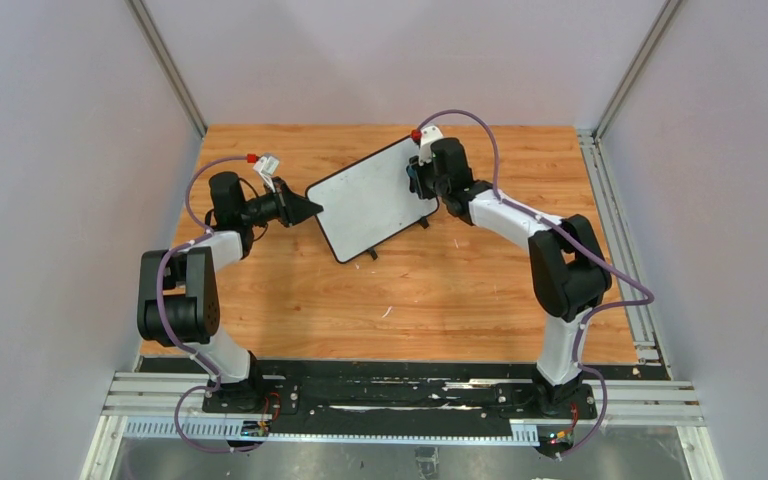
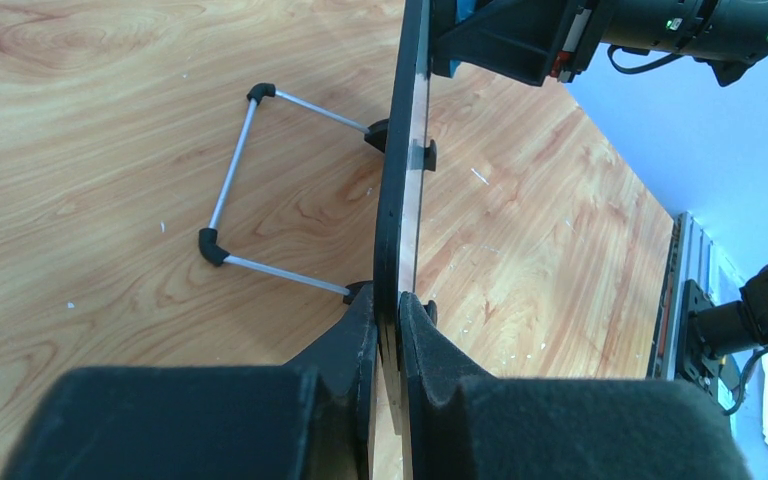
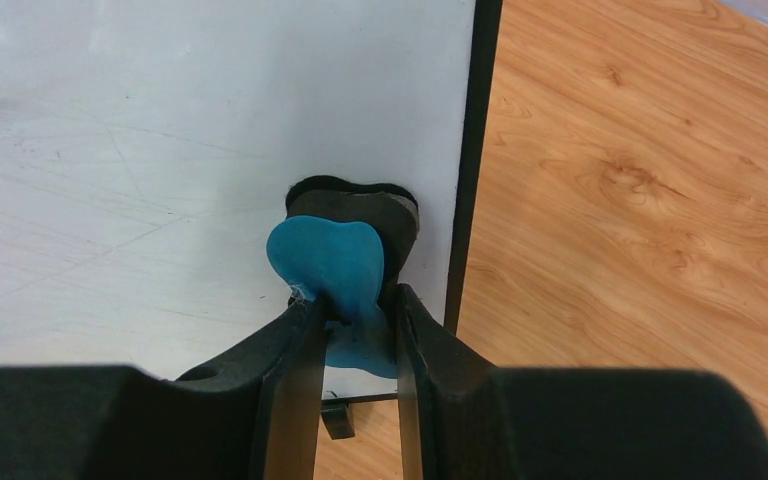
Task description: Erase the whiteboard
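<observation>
The whiteboard (image 1: 370, 197) stands tilted on the wooden table, its white face blank in the top view. My left gripper (image 1: 312, 208) is shut on the board's left edge (image 2: 397, 250), one finger on each face. My right gripper (image 1: 417, 178) is at the board's far right corner, shut on the blue-and-black eraser (image 3: 332, 262). The eraser presses against the white face (image 3: 160, 150) close to the black frame (image 3: 475, 160). Only faint grey smears show on the board.
A wire stand (image 2: 235, 190) props the board from behind on the wooden table (image 1: 440, 290). Grey walls enclose the table on three sides. A metal rail (image 1: 620, 220) runs along the right edge, and the arm bases sit on a black plate (image 1: 400, 395).
</observation>
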